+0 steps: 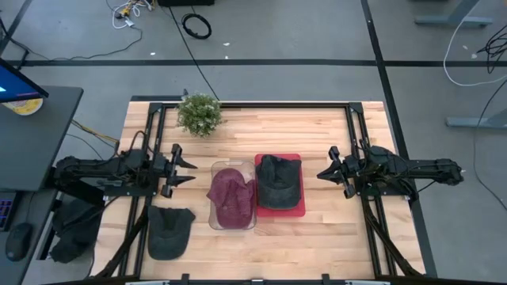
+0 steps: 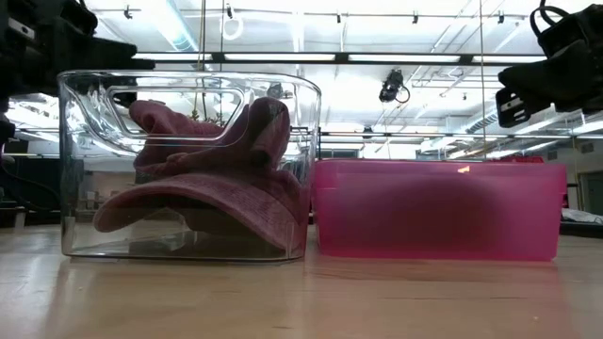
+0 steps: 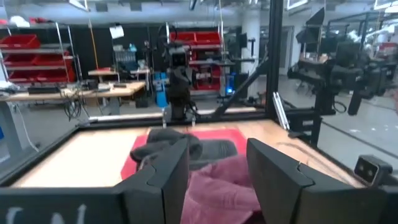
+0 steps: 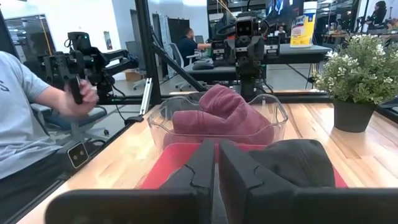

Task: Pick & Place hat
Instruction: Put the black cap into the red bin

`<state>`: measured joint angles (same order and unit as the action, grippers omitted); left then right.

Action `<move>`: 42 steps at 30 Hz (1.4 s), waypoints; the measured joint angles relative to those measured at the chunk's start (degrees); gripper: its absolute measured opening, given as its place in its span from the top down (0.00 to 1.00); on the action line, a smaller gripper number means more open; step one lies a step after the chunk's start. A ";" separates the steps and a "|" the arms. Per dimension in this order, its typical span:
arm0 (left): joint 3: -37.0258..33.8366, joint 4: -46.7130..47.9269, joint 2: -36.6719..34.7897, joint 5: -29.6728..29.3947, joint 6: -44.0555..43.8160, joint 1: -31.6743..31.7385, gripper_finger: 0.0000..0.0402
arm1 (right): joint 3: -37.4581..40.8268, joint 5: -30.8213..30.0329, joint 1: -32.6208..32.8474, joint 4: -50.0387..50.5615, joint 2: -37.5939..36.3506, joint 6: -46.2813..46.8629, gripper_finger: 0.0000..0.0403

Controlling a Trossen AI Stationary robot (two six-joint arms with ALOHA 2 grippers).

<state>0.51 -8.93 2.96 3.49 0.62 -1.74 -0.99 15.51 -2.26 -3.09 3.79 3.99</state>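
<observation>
3 hats (image 1: 231, 195), 2 bins (image 1: 280, 210), 1 plant (image 1: 199, 114)

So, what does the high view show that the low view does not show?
Only the high view shows the dark hat lying on the table, the dark hat inside the red bin, and the plant. Only the low view shows the ceiling lights. Both show the maroon hat in the clear bin.

Two matte black arms, segmented, boxy joints, mounted on black rail frame edging wooden surface (image 1: 317, 229). Left end effector (image 1: 184, 169): two dark angular fingers (image 3: 166, 177), flat stepped inner faces. Right end effector (image 1: 323, 173): same black two-finger build, fingers (image 4: 200, 168) notched along edges. Thin black cables run along both arms.
</observation>
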 joint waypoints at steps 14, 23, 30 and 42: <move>0.02 -19.64 0.00 0.02 -3.92 0.00 0.58 | 0.00 0.00 0.00 -0.15 0.00 -0.04 0.93; 0.00 -31.81 0.02 1.15 -11.45 0.02 0.58 | 0.00 0.00 -0.01 -0.22 0.00 -0.04 0.93; 0.01 -37.98 0.02 5.06 -22.50 -0.33 0.58 | 0.00 0.00 0.00 -0.22 0.00 -0.04 0.93; 0.00 -38.73 5.12 6.37 -25.91 -12.04 0.58 | 0.00 0.00 -0.01 -0.26 0.00 -0.04 0.93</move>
<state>0.52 -47.66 8.08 9.86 -25.29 -13.78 -0.99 15.51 -2.27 -3.36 3.79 3.95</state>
